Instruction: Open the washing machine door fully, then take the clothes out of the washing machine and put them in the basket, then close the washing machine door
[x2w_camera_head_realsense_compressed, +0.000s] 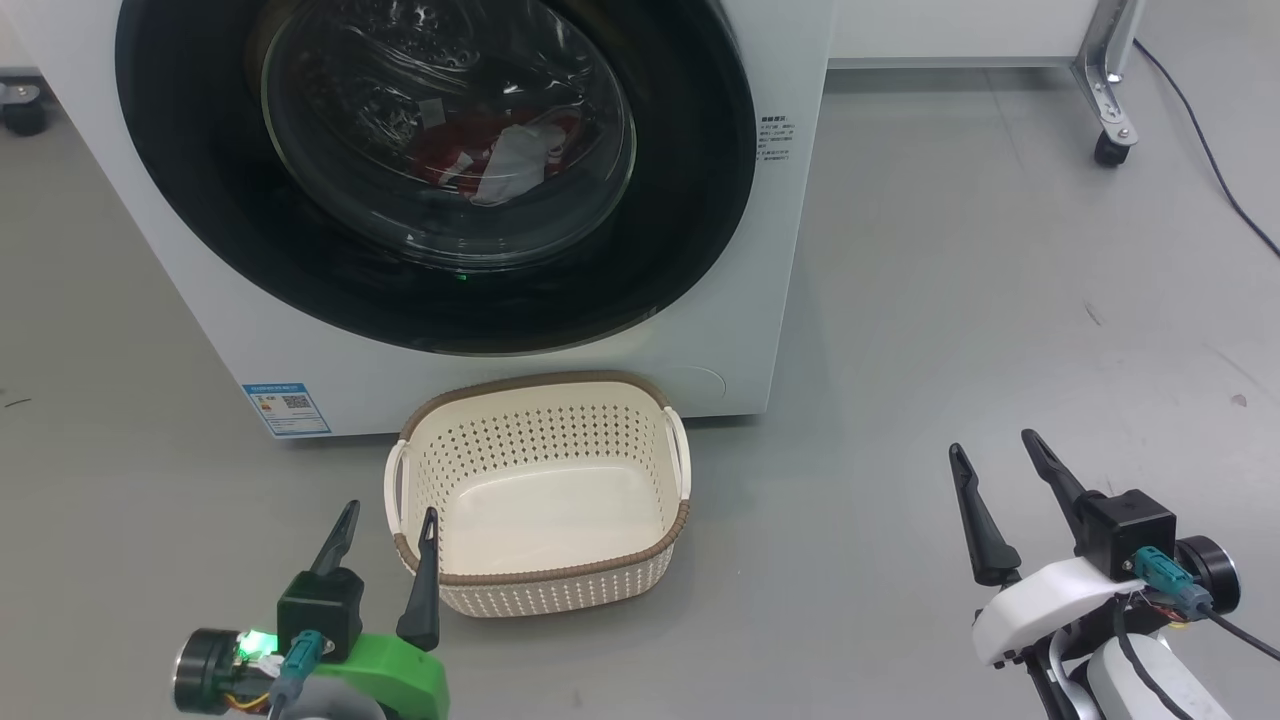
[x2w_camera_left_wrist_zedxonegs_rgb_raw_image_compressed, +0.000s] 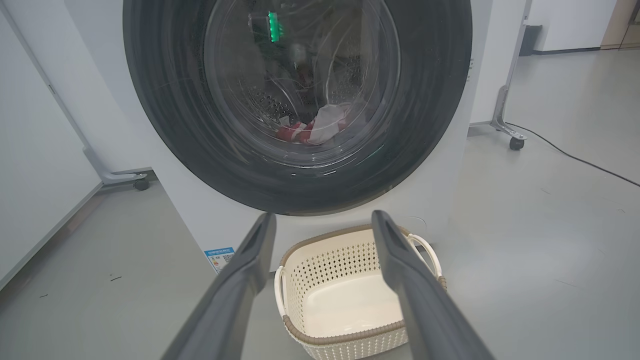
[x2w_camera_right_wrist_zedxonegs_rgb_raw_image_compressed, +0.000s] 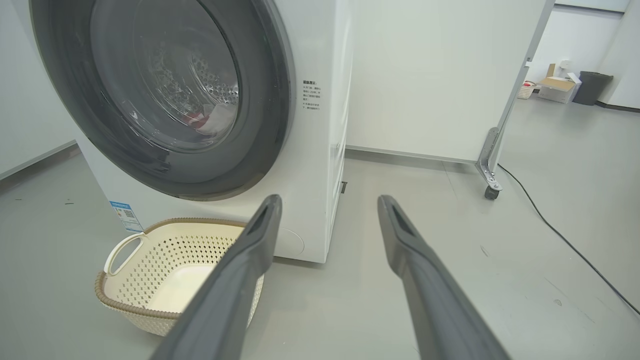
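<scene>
The left gripper (x2w_camera_head_realsense_compressed: 391, 510) hangs low over the grey floor (x2w_camera_head_realsense_compressed: 900, 300), fingers spread wide and holding nothing, just beside the near left corner of the basket (x2w_camera_head_realsense_compressed: 540, 383). Behind it stands the washing machine (x2w_camera_head_realsense_compressed: 790, 200). The washing machine door (x2w_camera_head_realsense_compressed: 180, 200) is shut, with the clothes (x2w_camera_head_realsense_compressed: 500, 160) lying behind the glass. The basket sits on the floor at the machine's foot. The right gripper (x2w_camera_head_realsense_compressed: 993, 443) is equally wide and holds nothing, well apart to the right.

The head view's top edge is cutting off the washing machine door (x2w_camera_head_realsense_compressed: 690, 200) and the washing machine (x2w_camera_head_realsense_compressed: 750, 330). Reflections in the glass are veiling the clothes (x2w_camera_head_realsense_compressed: 500, 160), leaving their number unclear. The printed notice (x2w_camera_head_realsense_compressed: 773, 138) and the blue label (x2w_camera_head_realsense_compressed: 287, 407) are showing text too small to read. One finger of the left end effector (x2w_camera_head_realsense_compressed: 391, 510) is covering the near left corner of the basket (x2w_camera_head_realsense_compressed: 560, 590).
</scene>
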